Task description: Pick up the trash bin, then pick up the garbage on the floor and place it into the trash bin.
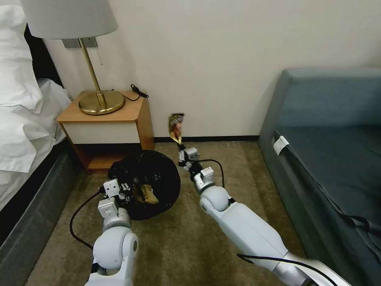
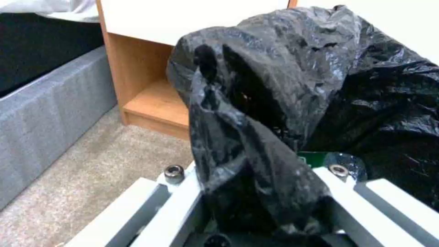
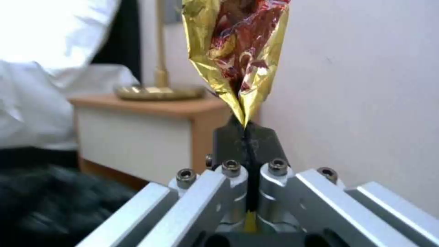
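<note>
The blue-grey upholstered sofa [image 1: 329,131] is filling the 3 o'clock side of the head view, and the white-sheeted bed [image 1: 24,115] is lying along 9 o'clock. Between them, at 11 o'clock, the small wooden bedside cabinet [image 1: 107,127] is standing against the wall and carrying the brass lamp with a grey shade [image 1: 89,51].

Just in front of the cabinet, a little left of centre, the small round trash bin lined with a crinkly black plastic bag [image 1: 149,182] is hanging tilted above the brown carpet [image 1: 174,246], its mouth turned toward the camera with crumpled brownish litter showing inside. The left gripper [image 1: 127,191] is sitting at the bin's 8 o'clock edge, and its fingers are clamping a fold of the black liner at the rim, as the left wrist view shows.

The right gripper [image 1: 181,150] is reaching toward 12 o'clock, just right of the bin. Its fingers [image 3: 260,137] are pressing tightly together on the lower tip of the crinkled gold-and-red foil snack wrapper [image 1: 176,126], which is standing upright above them in front of the white wall, higher than the bin.
</note>
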Robot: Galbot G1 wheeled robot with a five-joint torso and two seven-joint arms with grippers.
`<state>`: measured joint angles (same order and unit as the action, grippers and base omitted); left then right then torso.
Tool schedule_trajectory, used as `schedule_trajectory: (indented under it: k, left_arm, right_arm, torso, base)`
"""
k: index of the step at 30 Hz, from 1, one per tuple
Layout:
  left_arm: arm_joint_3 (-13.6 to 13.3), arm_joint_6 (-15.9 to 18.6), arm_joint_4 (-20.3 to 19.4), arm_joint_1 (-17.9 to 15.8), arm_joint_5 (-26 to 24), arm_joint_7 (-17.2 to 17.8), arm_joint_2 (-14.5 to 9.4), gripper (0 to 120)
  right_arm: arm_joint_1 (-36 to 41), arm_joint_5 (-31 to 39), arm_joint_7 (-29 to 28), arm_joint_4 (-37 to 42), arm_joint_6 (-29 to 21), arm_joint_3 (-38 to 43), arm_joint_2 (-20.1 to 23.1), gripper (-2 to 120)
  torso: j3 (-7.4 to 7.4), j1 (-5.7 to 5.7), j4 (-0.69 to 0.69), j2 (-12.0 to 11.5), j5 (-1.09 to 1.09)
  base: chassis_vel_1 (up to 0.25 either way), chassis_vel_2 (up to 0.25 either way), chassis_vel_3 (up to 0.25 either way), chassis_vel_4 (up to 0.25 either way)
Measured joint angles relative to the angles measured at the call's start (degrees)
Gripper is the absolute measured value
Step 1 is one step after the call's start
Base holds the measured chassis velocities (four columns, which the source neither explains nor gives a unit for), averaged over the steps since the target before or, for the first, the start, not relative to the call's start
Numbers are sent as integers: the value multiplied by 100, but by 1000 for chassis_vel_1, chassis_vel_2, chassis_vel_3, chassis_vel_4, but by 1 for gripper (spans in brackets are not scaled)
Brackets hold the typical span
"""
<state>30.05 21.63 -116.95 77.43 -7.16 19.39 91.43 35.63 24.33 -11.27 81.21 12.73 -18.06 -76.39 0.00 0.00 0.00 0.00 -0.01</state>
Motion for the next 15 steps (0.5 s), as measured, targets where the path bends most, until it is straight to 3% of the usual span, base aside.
schedule_trajectory:
  k: [6,15]
  left_arm:
    - [-32,-2,162,-120,-9,46,44,4]
    - [-66,-15,297,-271,1,54,69,4]
  right_arm:
    - [-157,171,-151,278,-205,-520,114,0]
    - [-313,284,-260,65,-255,-1160,163,0]
  torso:
    - [0,0,0,0,0]
    - [0,0,0,0,1]
  base:
    - [0,0,0,0]
    - [0,0,0,0]
